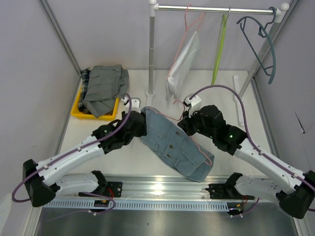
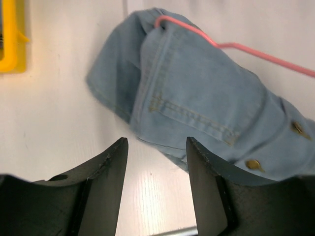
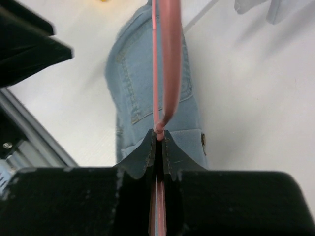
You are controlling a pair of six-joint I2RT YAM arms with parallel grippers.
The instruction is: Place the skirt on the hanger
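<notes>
Right gripper [image 3: 158, 135]: fingers pinching thin pink wire hanger [image 3: 170, 59]; left gripper [image 2: 156, 167]: fingers standing apart, holding nothing; light-blue buttoned denim skirt [image 1: 179, 147] lying mid-frame, hanger entering one waistband corner; likely risk: unsupported waistband sliding off when lifting.

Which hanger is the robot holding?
The pink hanger tucked into the denim skirt, pinched by the right gripper. The other hangers dangle from the rail.

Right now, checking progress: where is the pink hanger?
Top view, mid-table: the pink hanger lies along the denim skirt, its wire pinched in the right gripper.
</notes>
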